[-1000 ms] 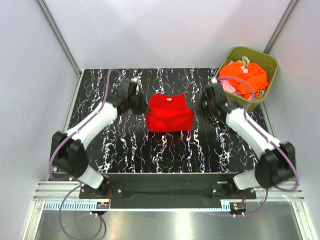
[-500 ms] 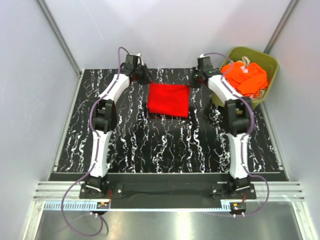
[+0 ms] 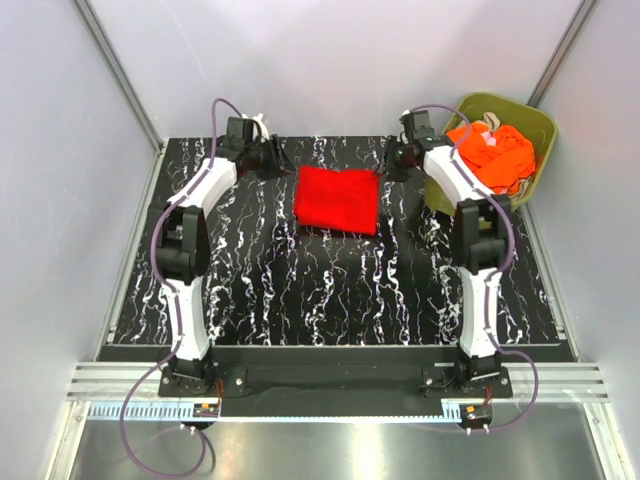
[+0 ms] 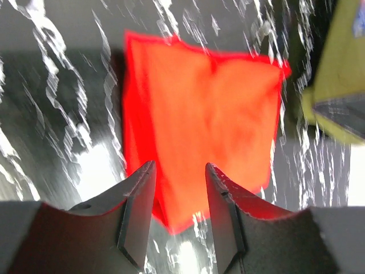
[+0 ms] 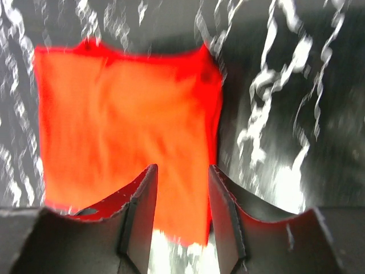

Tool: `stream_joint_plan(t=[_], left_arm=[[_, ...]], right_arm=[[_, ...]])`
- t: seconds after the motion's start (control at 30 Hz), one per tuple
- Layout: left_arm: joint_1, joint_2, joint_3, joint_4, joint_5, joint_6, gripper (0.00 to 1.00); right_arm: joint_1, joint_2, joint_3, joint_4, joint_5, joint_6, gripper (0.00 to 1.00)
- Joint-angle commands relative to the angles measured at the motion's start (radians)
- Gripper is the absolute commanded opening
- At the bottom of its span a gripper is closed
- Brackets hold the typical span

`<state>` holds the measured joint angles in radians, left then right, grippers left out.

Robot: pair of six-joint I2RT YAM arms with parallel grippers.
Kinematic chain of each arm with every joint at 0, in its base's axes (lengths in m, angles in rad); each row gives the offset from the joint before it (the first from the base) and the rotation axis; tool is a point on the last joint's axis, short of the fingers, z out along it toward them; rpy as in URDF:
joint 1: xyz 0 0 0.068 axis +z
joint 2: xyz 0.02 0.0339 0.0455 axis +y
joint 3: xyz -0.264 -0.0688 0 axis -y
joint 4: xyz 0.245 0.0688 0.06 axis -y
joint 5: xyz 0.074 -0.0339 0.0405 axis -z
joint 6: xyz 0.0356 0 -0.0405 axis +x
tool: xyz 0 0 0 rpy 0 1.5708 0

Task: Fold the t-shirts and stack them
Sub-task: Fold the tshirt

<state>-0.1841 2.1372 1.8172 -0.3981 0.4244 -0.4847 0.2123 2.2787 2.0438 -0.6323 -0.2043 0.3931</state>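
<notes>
A bright red t-shirt (image 3: 338, 200) lies folded into a flat rectangle at the back middle of the table. My left gripper (image 3: 280, 161) hovers just off its far left corner, open and holding nothing. My right gripper (image 3: 390, 163) hovers off its far right corner, also open and holding nothing. In the left wrist view the red t-shirt (image 4: 199, 114) fills the space beyond the parted fingers of the left gripper (image 4: 179, 168). The right wrist view shows the red t-shirt (image 5: 125, 125) past the right gripper (image 5: 181, 168). Orange t-shirts (image 3: 495, 155) lie heaped in a bin.
An olive-green bin (image 3: 547, 135) stands at the back right corner, close to my right arm; its wall (image 4: 336, 74) shows in the left wrist view. The table (image 3: 330, 290) is black with white marbling. Grey walls close in the left, right and far sides.
Both arms stretched out to the far side and laid the red t-shirt flat. Both grippers opened and let go of it. The left gripper has since drawn a little left.
</notes>
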Motion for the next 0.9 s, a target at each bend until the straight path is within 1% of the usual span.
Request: stream_joint_plan(t=[0.0,0.07,0.13,0.27,0.5,0.63,0.7,0.87], left_arm=[[-0.04,-0.128,-0.182,0.041,0.054,0.037,0.45],[-0.067,-0.163,-0.261,0.044,0.015,0.064,0.48],[-0.086,-0.163,-0.288,0.035,-0.01,0.093,0.5],[-0.094,-0.146,-0.335,0.036,-0.013,0.089,0.5],[-0.114,-0.106,-0.343,0.021,-0.105,0.104,0.52],[-0.114,-0.077,-0.328,0.007,-0.137,0.109,0.53],[-0.114,-0.069,-0.318,0.008,-0.136,0.101,0.53],[-0.115,-0.025,-0.28,0.027,-0.061,0.092,0.52]], right_arm=[[0.015,-0.162,-0.156,0.025,-0.098,-0.028,0.48],[0.024,-0.203,-0.22,0.04,-0.138,-0.052,0.49],[0.027,-0.22,-0.289,0.052,-0.145,-0.066,0.5],[0.032,-0.214,-0.347,0.071,-0.22,-0.079,0.52],[0.039,-0.154,-0.389,0.08,-0.182,-0.112,0.51],[0.039,-0.117,-0.395,0.101,-0.201,-0.123,0.49],[0.039,-0.096,-0.393,0.114,-0.201,-0.12,0.47],[0.039,-0.077,-0.401,0.131,-0.21,-0.119,0.44]])
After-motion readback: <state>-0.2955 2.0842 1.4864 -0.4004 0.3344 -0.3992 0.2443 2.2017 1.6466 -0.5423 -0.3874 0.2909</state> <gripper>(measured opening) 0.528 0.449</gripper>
